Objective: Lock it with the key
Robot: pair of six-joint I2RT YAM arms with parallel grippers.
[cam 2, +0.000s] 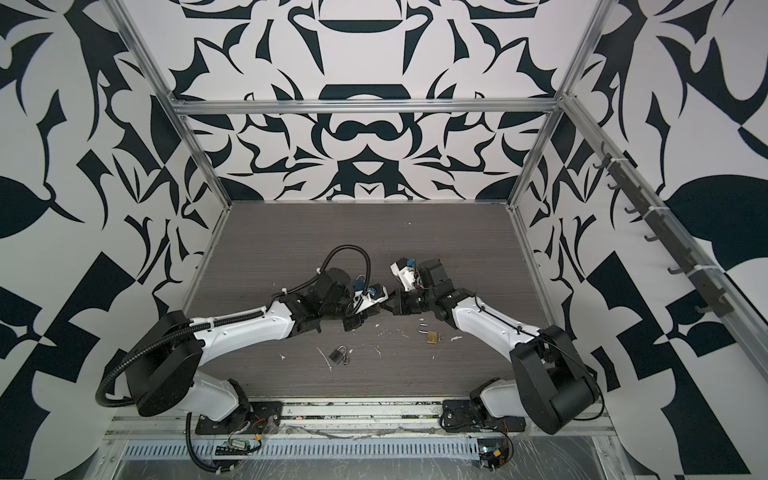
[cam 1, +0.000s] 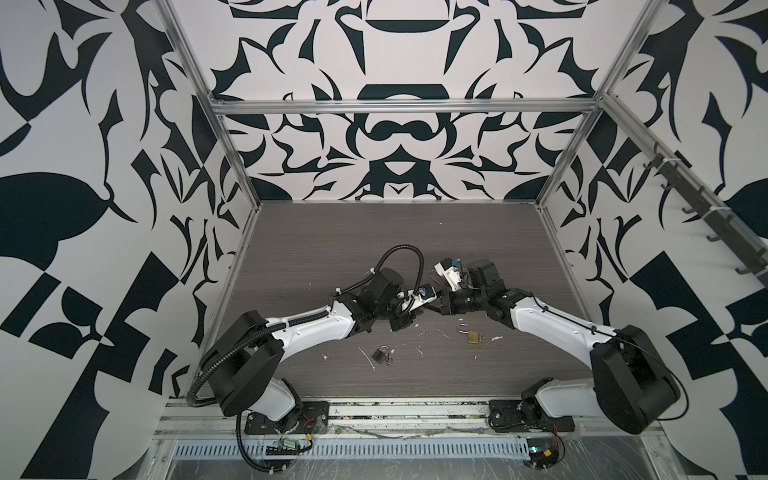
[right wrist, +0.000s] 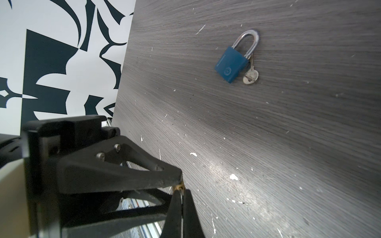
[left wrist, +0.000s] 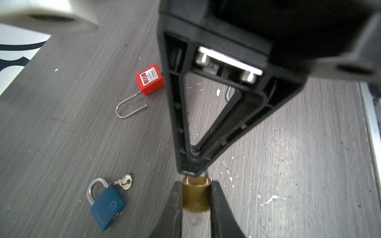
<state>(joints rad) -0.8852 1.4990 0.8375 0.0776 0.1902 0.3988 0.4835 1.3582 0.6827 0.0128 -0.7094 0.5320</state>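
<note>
Over grey wood-grain table (left wrist: 288,164): clamps small brass padlock (left wrist: 194,197) in left gripper (left wrist: 195,185); touches padlock top with fully closed right gripper (left wrist: 193,174).

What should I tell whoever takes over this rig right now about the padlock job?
The left gripper is shut on the small brass padlock.
The right gripper is shut at its shackle end; what it pinches is hidden.
Lying on the grey wood-grain table: blue padlock with silver key; red plastic padlock, shackle open; larger brass padlock, shackle open; dark grey padlock.
Done: lock held between both grippers.
Left: locking it; not visibly finished.
</note>
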